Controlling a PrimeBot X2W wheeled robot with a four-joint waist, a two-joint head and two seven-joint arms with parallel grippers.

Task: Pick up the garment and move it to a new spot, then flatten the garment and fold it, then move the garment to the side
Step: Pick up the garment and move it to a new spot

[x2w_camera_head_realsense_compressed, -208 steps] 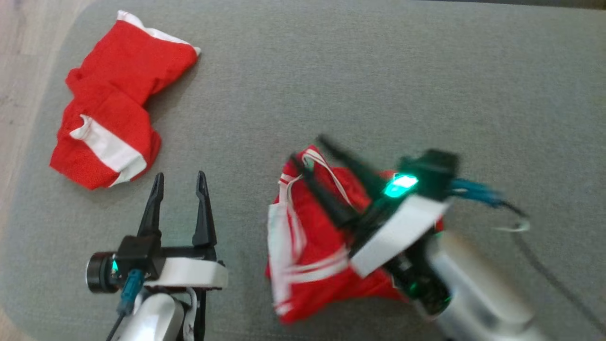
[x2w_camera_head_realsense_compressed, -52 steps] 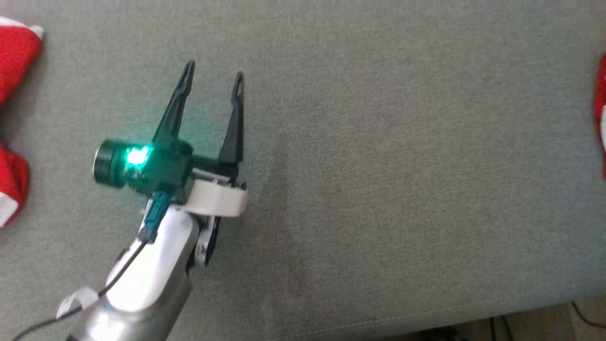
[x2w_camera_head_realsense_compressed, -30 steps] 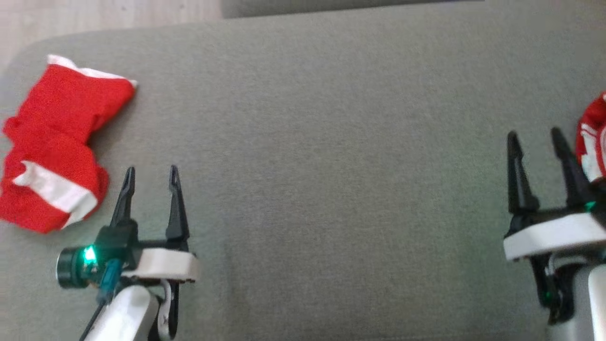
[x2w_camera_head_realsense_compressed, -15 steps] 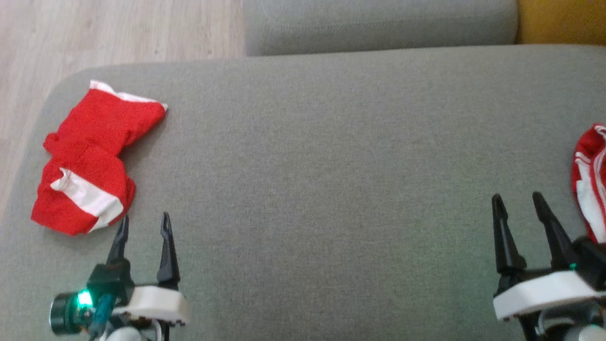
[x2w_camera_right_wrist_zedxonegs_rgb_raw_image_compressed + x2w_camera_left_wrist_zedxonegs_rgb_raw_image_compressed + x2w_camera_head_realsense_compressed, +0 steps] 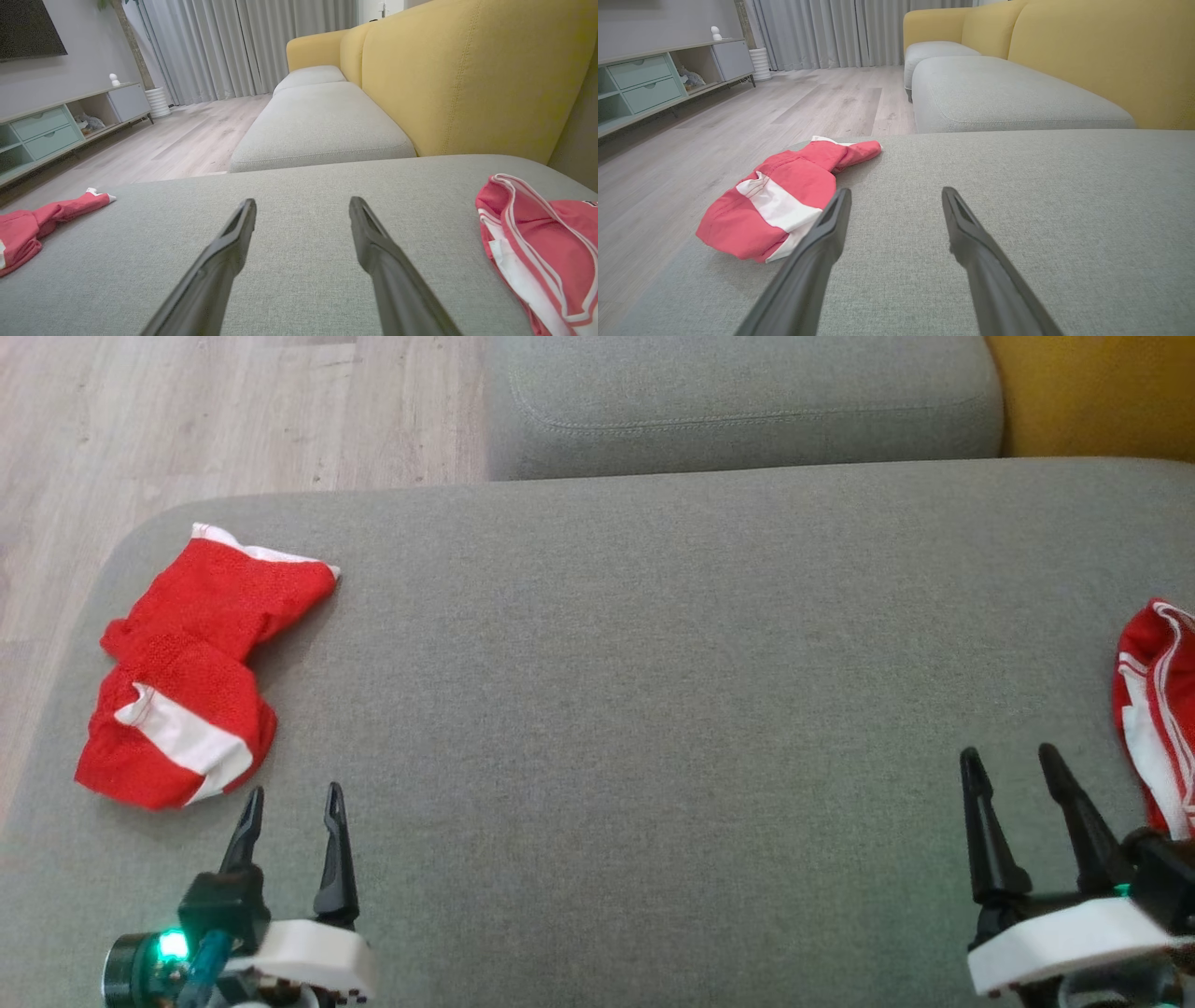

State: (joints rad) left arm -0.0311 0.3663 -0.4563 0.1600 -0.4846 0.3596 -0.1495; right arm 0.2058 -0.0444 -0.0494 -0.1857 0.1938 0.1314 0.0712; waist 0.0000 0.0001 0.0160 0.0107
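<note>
A crumpled red garment with white bands (image 5: 191,683) (image 5: 780,203) (image 5: 42,219) lies near the left end of the grey cushion (image 5: 653,709). A second red garment with white stripes (image 5: 1158,709) (image 5: 542,238) rests at the cushion's right edge, partly cut off. Low at the left, my left gripper (image 5: 291,807) (image 5: 894,198) stands open with nothing between its fingers, just below and right of the left garment. My right gripper (image 5: 1013,765) (image 5: 302,205) is open and holds nothing, just left of the striped garment.
Another grey cushion (image 5: 738,401) adjoins the far side, with a yellow sofa back (image 5: 1092,392) (image 5: 467,79) at the right. Pale wooden floor (image 5: 187,420) lies beyond the cushion's left edge. A cabinet (image 5: 654,79) and curtains (image 5: 822,32) stand far off.
The camera has tilted, so the whole scene sits lower and both grippers show nearer the bottom edge. Both grippers stay open. The garments lie as before.
</note>
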